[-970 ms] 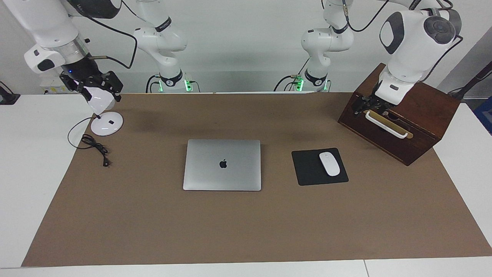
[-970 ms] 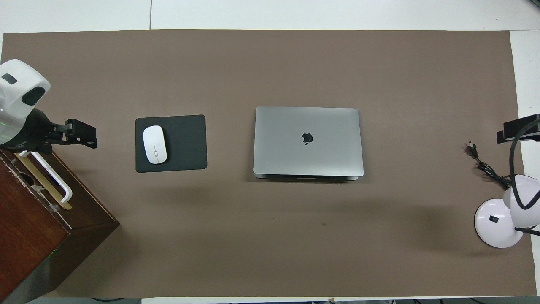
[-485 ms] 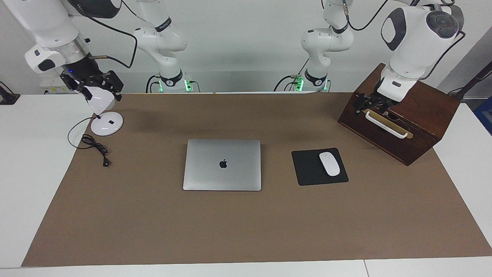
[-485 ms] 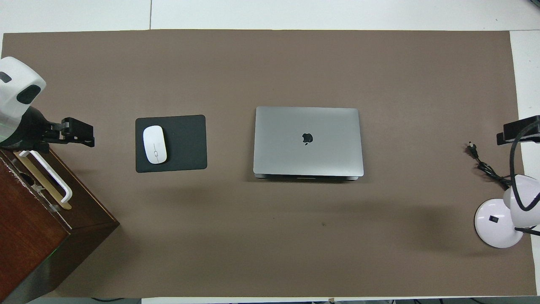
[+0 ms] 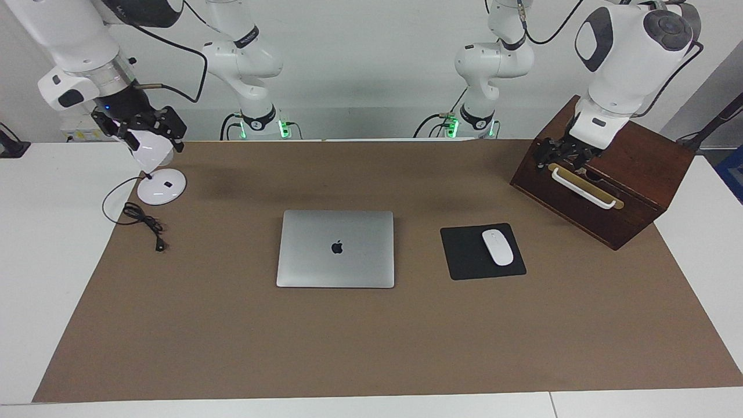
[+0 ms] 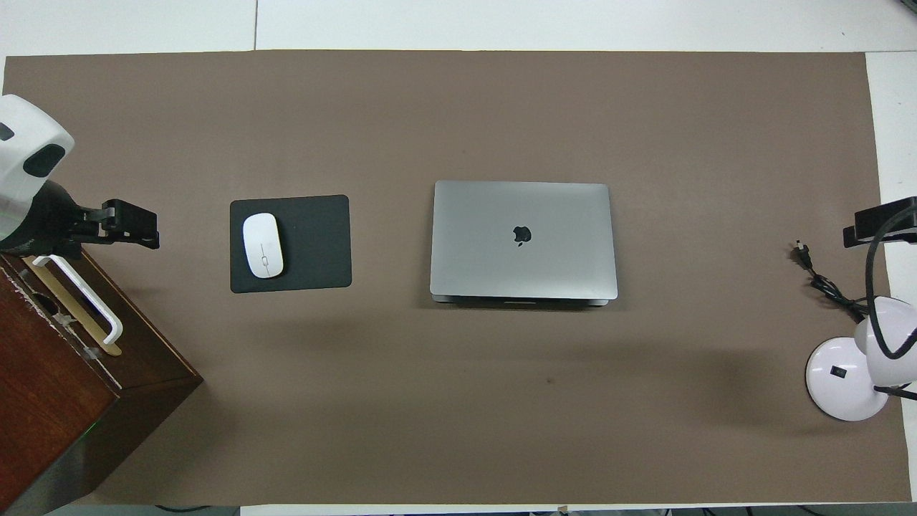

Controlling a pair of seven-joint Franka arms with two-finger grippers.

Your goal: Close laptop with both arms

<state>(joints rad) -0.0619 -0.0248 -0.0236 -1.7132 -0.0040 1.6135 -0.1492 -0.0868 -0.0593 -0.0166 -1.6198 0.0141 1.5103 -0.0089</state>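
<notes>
Going by the facing view, across from the right arm's end of the tabletop.

Right gripper (image 5: pixel 152 125): up in the air over the white desk lamp (image 5: pixel 155 174) at the tabletop's corner by that arm's base. Jaws stand open, holding nothing. Loose black cord (image 5: pixel 142 223) lies just beside the lamp base.

Laptop (image 5: pixel 336 248): mid-tabletop on the brown mat (image 5: pixel 371 348), lid not yet flat down on its base, apple logo up. Judged: thin metal shell, stiff, moderately heavy, smooth and slippery on top; hinge and screen are the fragile parts. A pinch point is offered at the lid's raised free edge; pressing flat on the lid near its free corners, one arm to each, would suit better than any grip. The closing isn't done, with the lid still left to push down.

Black mouse pad (image 5: pixel 464 255) with white mouse (image 5: pixel 497 247) on it, beside the laptop toward the left arm's end.

Left gripper (image 5: pixel 562 157): over the wooden box (image 5: pixel 638 191), just at its white handle (image 5: pixel 582 188). Jaws open and empty; contact with the handle is unclear.

Both sets of jaws are well apart from the laptop, one at each end of the tabletop.
</notes>
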